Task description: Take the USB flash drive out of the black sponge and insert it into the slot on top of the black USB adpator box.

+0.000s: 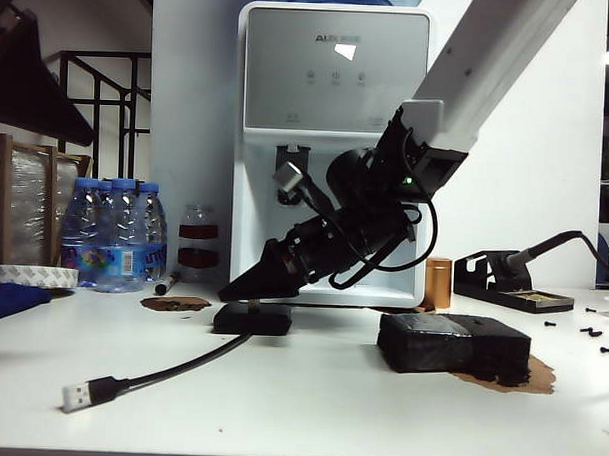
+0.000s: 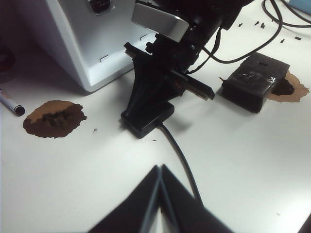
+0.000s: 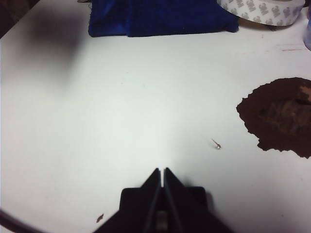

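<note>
Now the right gripper [image 1: 244, 284] is hovering right over the black USB adpator box [image 1: 252, 319], its fingers pressed together; between the tips, in its own wrist view, a small pale thing is showing that I am taking to be the USB flash drive [image 3: 161, 221], though it is too small to be sure. The black sponge [image 1: 454, 344] is sitting well apart to the right, so the pulling-out seems done and only the pushing into the slot is remaining. The left gripper [image 2: 159, 194] is hanging back high at the left, jaws together and holding nothing.
</note>
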`<move>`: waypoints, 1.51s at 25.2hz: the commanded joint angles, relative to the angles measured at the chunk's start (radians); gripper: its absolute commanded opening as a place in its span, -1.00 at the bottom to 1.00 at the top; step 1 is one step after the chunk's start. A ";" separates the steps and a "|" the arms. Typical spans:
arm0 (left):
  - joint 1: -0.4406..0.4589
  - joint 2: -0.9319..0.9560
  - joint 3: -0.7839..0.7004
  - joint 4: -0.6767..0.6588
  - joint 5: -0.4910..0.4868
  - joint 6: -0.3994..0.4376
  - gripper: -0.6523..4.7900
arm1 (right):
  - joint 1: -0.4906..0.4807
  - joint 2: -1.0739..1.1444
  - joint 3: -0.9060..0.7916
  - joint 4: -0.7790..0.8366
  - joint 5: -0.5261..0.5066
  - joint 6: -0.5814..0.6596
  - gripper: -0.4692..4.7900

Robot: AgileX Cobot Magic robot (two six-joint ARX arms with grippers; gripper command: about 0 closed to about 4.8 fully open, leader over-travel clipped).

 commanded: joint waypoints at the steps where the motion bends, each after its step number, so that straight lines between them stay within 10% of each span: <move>1: 0.001 0.000 0.001 0.012 0.000 -0.002 -0.78 | -0.001 0.004 0.001 0.023 0.001 -0.012 -0.84; 33: 0.001 0.000 0.000 -0.068 0.061 0.008 -0.78 | -0.008 0.008 0.024 0.212 0.180 0.085 -0.84; 38: 0.001 0.000 0.000 -0.067 0.060 0.011 -0.78 | -0.010 -0.004 0.023 0.217 0.072 0.158 -0.84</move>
